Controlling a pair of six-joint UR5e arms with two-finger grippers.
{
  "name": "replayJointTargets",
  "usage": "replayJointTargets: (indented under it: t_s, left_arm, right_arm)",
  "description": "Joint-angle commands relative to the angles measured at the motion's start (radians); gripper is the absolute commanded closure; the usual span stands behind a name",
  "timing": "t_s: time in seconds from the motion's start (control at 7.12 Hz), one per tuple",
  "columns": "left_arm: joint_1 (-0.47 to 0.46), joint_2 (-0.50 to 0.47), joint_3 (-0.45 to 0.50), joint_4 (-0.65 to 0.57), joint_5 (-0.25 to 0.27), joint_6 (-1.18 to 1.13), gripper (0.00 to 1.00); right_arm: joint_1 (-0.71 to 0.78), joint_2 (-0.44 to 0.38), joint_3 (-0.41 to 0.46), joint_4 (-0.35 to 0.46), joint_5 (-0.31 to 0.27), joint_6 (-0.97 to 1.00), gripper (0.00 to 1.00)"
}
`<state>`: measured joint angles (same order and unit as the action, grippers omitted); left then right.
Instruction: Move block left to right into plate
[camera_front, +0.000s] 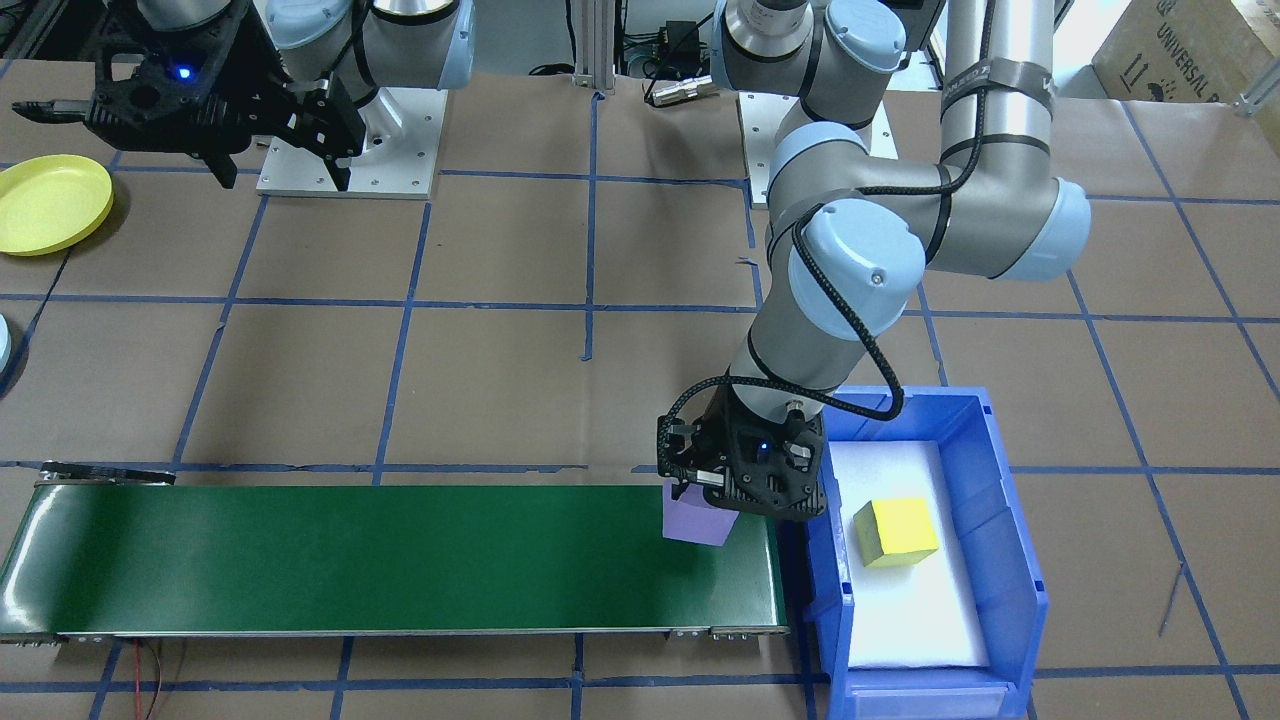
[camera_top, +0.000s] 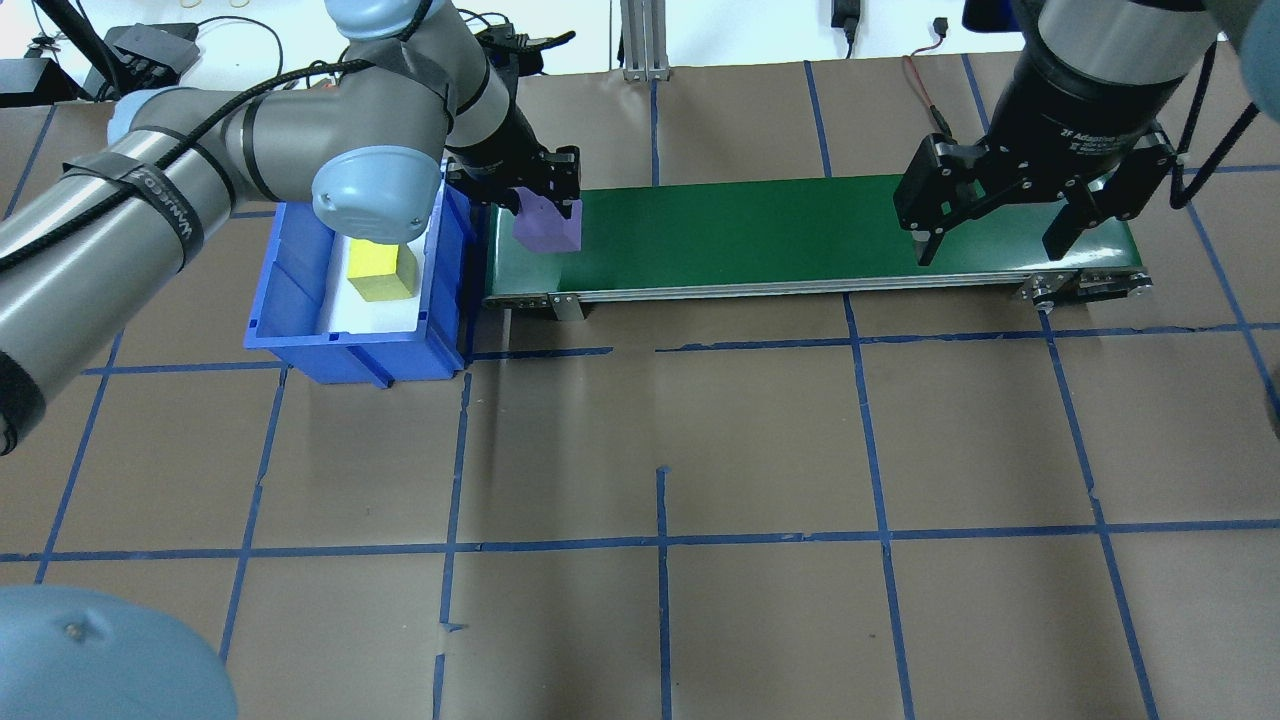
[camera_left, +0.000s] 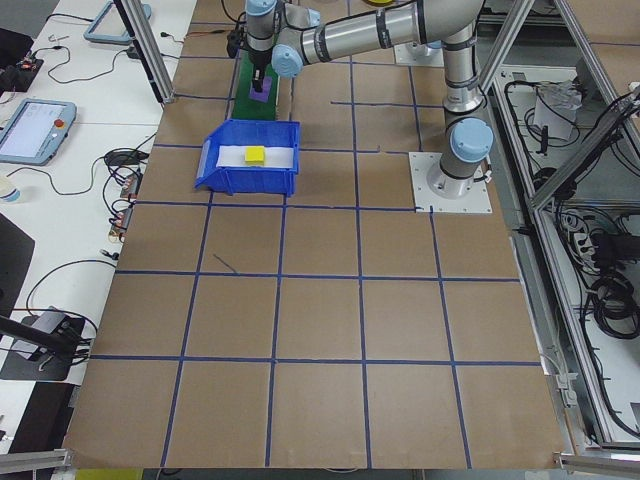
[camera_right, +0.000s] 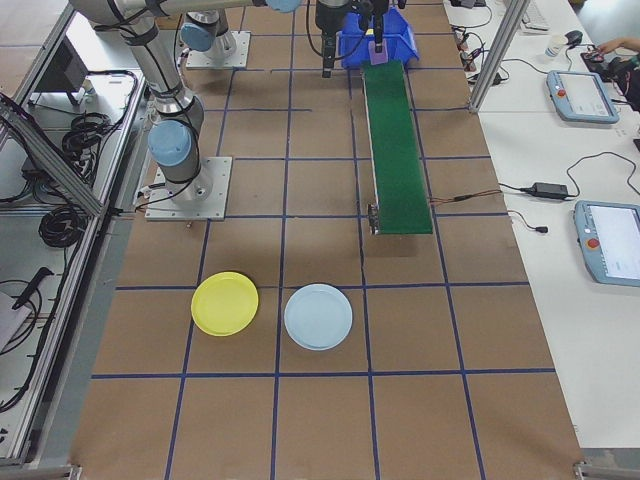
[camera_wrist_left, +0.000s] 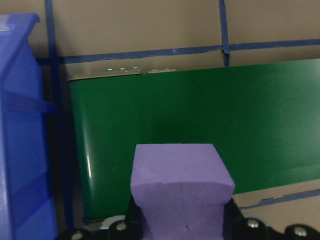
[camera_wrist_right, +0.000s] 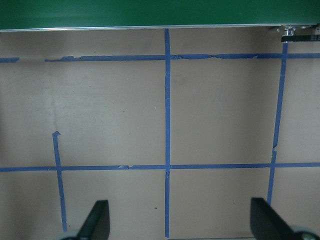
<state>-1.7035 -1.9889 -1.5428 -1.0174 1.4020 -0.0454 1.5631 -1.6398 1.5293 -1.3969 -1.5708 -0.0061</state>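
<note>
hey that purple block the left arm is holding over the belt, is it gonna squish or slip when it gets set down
The purple block looks like matte foam, so probably light and slightly squashy. The left end effector clamps its flat sides, so slipping seems unlikely. Its flat faces should sit steady on the green belt without rolling.

The long green conveyor belt (camera_top: 800, 235) is serving as landmark. A blue plastic bin (camera_top: 300, 330) is sitting just beside its end on the robot's left, with a yellow foam cube (camera_top: 381, 275) lying in it. A purple foam cube (camera_top: 546, 227) is sitting over that same belt end, between the left gripper (camera_top: 530, 190)'s fingers. The right gripper (camera_top: 1000, 215) is hanging over the bare table beside the belt. Well beyond the belt's opposite end, a round yellow plastic plate (camera_right: 225, 303) is lying beside a round pale blue plate (camera_right: 318, 316).
</note>
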Motion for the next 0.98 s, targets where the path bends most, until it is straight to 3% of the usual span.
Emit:
replayJointTargets:
  t_s: [0.0,0.14,0.42,0.7,0.84]
  left_arm:
    - [-0.005,-0.036,0.000,0.037,-0.011,0.001,0.41]
    - [-0.005,-0.039,0.000,0.039,-0.006,-0.001,0.00]
    - [-0.005,-0.004,0.024,0.036,0.015,0.009,0.00]
    - [0.002,0.056,0.050,0.011,0.110,0.012,0.00]
    - [0.052,0.083,0.056,-0.036,0.115,0.024,0.00]
  right_arm:
    - [0.000,0.000,0.000,-0.001,0.000,0.000,0.00]
    - [0.000,0.000,0.000,0.001,-0.002,0.000,0.00]
    - [0.000,0.000,0.003,0.004,-0.005,0.000,0.00]
    - [0.000,0.000,0.003,0.002,-0.002,0.000,0.00]
    - [0.000,0.000,0.003,0.003,0.000,0.000,0.00]
